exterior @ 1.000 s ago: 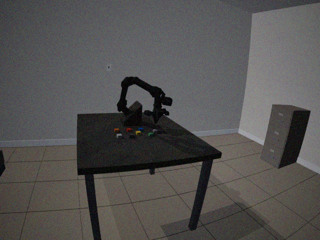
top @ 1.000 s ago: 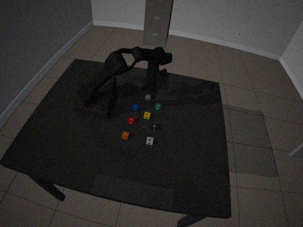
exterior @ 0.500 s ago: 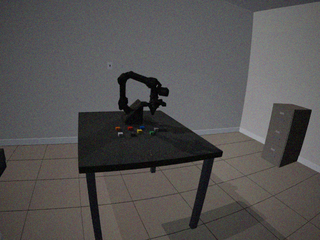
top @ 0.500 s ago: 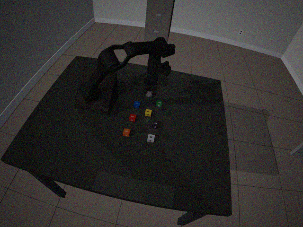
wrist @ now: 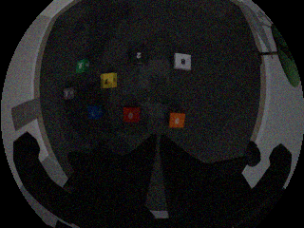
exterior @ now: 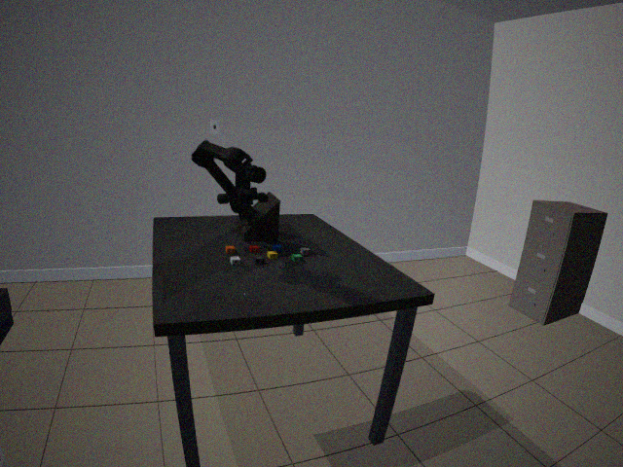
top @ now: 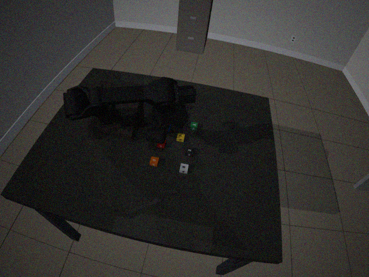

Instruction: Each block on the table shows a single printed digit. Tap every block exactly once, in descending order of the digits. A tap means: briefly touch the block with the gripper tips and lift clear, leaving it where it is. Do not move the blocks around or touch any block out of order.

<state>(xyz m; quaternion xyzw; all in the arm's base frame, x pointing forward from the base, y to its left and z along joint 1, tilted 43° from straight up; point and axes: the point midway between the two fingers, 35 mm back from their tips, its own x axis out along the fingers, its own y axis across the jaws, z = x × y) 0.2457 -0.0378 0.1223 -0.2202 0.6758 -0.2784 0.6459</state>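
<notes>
My gripper (wrist: 158, 139) is shut and empty, raised above the table. In the wrist view its tips point between the red block (wrist: 131, 115) (top: 161, 145) (exterior: 254, 248) and the orange block (wrist: 177, 121) (top: 154, 161) (exterior: 230, 248). A blue block (wrist: 95, 112) (exterior: 276, 248) is left of red. A grey block (wrist: 69, 93) (exterior: 305, 250) is hidden in the top view. Farther out are the green block (wrist: 82, 66) (top: 194, 126) (exterior: 297, 257), yellow block (wrist: 108, 80) (top: 180, 137) (exterior: 272, 254), black block (wrist: 139, 58) (top: 189, 152) (exterior: 259, 261) and white block (wrist: 182, 62) (top: 183, 168) (exterior: 235, 260). Digits are too noisy to read surely.
The blocks stand apart on the dark table (top: 238, 190) (exterior: 201, 296). The arm (top: 125, 94) (exterior: 218, 173) reaches over the table and covers part of it in the top view. A filing cabinet (top: 192, 26) (exterior: 543, 256) stands on the floor away from the table.
</notes>
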